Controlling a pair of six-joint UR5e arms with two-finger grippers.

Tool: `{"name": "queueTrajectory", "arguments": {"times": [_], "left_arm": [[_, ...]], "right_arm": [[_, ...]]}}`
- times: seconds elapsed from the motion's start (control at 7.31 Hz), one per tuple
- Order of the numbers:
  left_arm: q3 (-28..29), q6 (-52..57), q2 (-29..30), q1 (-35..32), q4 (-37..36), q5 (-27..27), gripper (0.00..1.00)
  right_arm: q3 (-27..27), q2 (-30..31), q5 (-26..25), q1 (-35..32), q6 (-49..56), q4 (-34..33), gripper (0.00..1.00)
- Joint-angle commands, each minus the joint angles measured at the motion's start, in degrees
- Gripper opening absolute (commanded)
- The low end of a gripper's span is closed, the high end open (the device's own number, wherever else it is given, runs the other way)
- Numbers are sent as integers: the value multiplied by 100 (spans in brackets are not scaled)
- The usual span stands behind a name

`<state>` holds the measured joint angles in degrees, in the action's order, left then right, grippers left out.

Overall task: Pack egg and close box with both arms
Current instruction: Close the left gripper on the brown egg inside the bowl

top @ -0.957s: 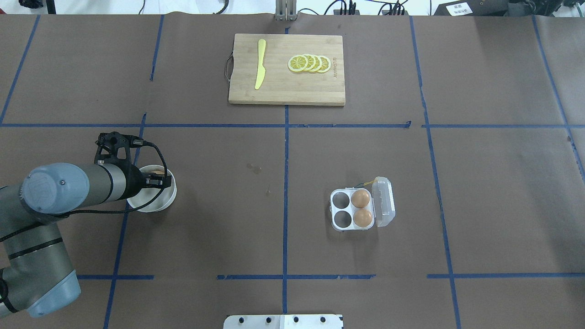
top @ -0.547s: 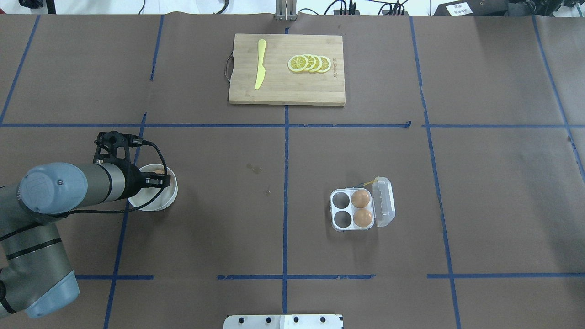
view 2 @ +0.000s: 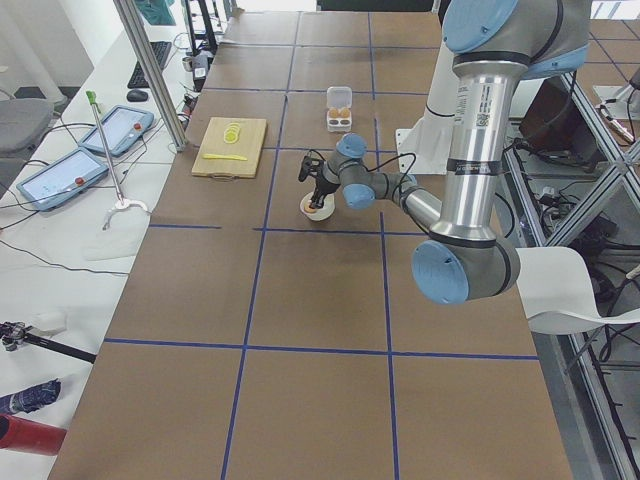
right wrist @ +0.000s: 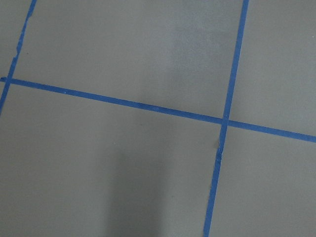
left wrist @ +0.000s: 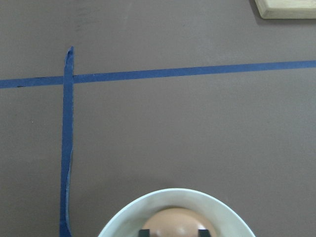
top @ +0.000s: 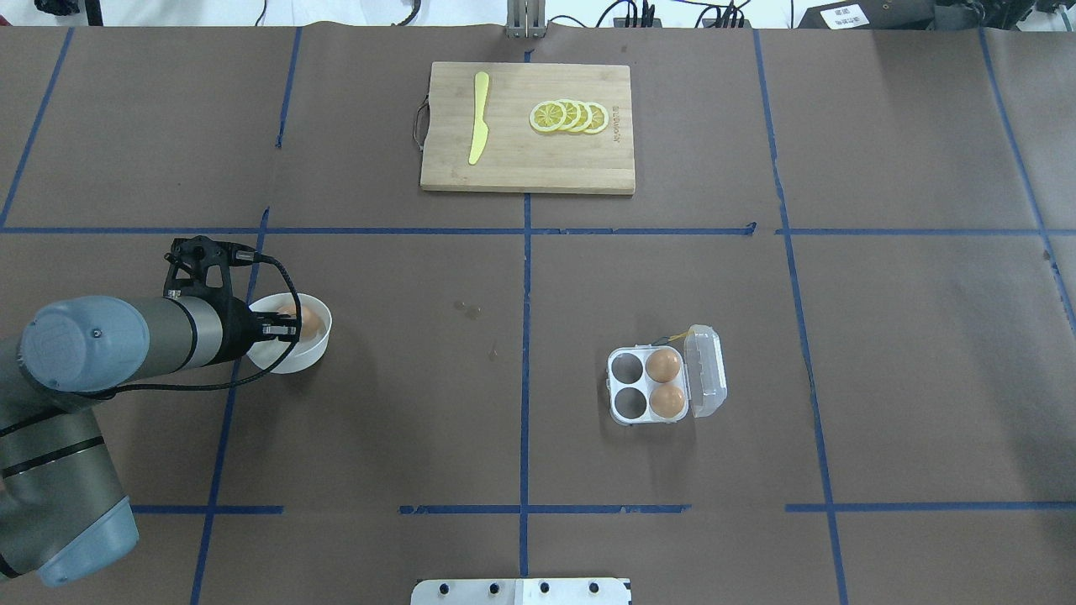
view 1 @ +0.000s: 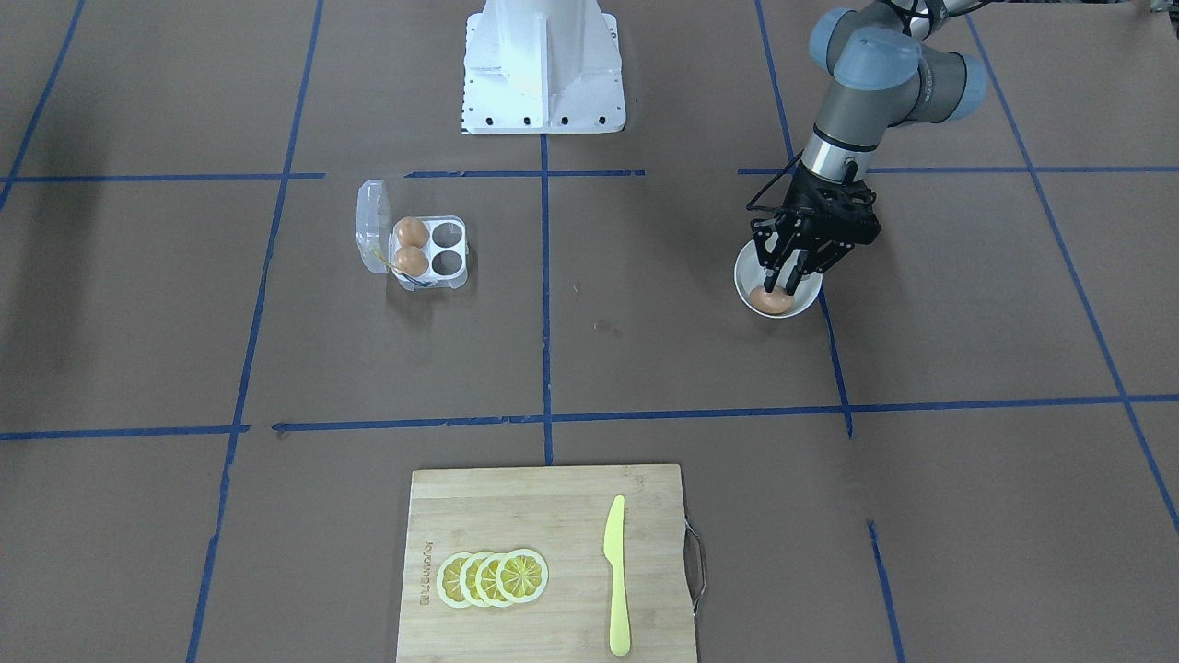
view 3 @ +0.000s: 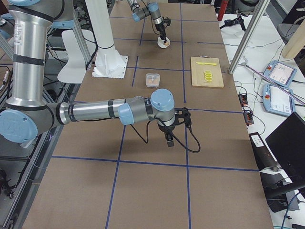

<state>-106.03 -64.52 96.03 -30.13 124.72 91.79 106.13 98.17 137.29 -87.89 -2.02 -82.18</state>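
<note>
An orange-brown egg lies in the white bowl at the table's left. My left gripper reaches down into the bowl. In the left wrist view its two black fingertips are at the sides of this egg, but it is still part open. The front-facing view shows the same egg in the bowl. The clear box stands open right of centre, its lid folded out, with two eggs in the right cells. My right gripper hangs over bare table; I cannot tell its state.
A wooden cutting board with a yellow knife and lemon slices lies at the far middle. The white pedestal stands at the robot's side. Blue tape lines cross the brown table.
My left arm has hardly moved. The bowl has shifted toward the far right, and the egg in it shows more.
</note>
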Motion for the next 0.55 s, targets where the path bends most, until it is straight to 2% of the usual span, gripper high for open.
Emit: {"name": "queueTrajectory", "arguments": {"times": [0.0,0.27,0.41], "left_arm": [[39,1,4,7,-1,-3,56],[30,1,-5,7,-10,-3,69],[47,1,-5,7,-10,-12,69]], "right_arm": [[-5,0,0,0,0,0,100],[4,0,0,0,0,0,100],[4,0,0,0,0,0,100]]}}
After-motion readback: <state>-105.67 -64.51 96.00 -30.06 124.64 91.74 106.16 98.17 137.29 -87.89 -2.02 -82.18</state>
